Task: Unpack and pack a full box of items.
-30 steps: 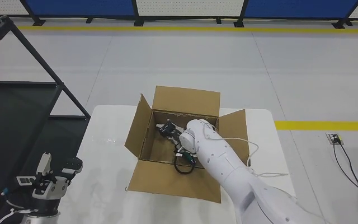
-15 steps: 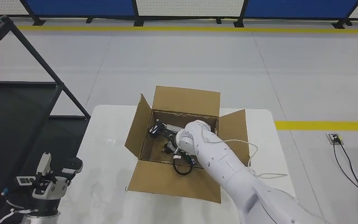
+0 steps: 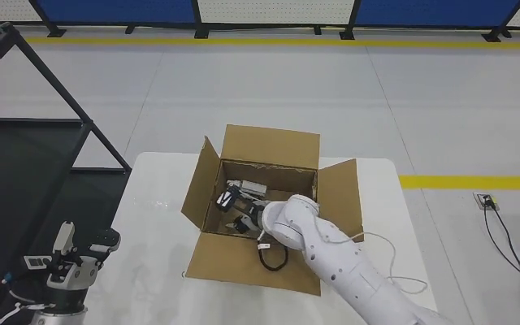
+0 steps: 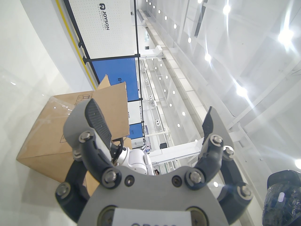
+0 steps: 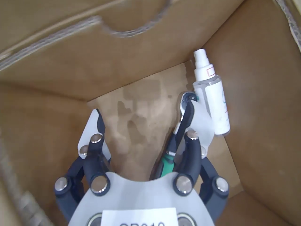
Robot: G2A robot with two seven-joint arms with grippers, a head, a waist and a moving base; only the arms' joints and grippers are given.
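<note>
reaching down into the cardboard box [image 3: 268,146], the right claw [image 5: 145,118] hangs well above the box floor with its two fingers spread wide apart and nothing clamped between them. its white arm [image 3: 325,252] comes in from the near right, bends over the near flap, and dips into the left half of the box. the fingers [image 5: 95,123] are pale flat blades on black links held by round metal bolts.

along the inner side of one finger lies a wrench [image 5: 185,111]: a slim dark metal shaft with a shiny round ratchet head and a green handle. whether it touches that finger cannot be told. just beside the wrench, on the side away from the claw, a spray bottle [image 5: 212,102] lies on its side against a cardboard wall. it is a clear cylinder with a white label and a white pump top, and its nozzle points toward a corner of the box floor. the box is plain brown corrugated board with all four flaps folded outward, and a curved cut-out shows in one inner flap.

the box sits on a smooth white table [image 3: 154,244], toward its far middle. the left claw [image 4: 151,110] is off the table's near left corner, tilted upward, its ribbed black pads well apart and holding nothing. the box stands far to its right.
</note>
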